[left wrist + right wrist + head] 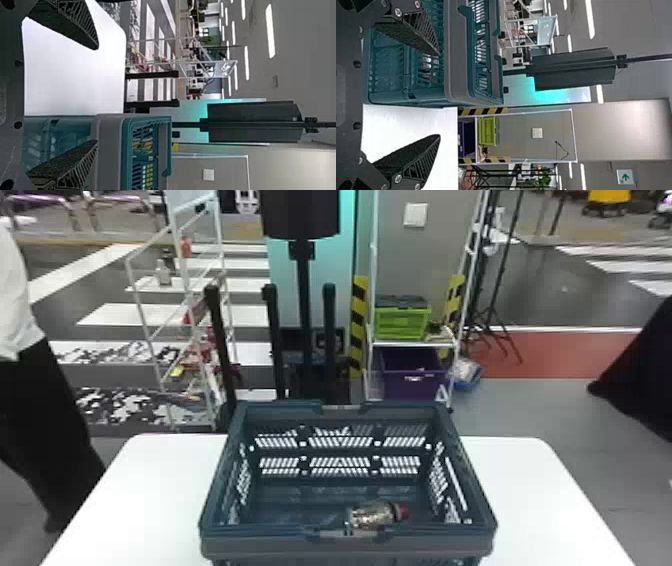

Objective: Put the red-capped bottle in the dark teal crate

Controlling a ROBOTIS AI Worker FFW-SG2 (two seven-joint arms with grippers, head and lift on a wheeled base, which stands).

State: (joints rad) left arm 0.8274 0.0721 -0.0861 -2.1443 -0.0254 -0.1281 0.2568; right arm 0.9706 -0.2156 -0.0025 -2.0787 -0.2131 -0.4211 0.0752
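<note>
One red-capped bottle (375,516) laid on its side inside dark teal crate (260,546) | crate carried by white worktop (530,490) | left gripper (97,95), right gripper (439,95): jaws spread wide

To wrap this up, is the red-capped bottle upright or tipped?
Tipped: the bottle lies on its side in the crate, cap rightward.

Crate common to all views

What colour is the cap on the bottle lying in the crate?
The cap is red; it shows best in the head view, toward the crate's right side.
</note>
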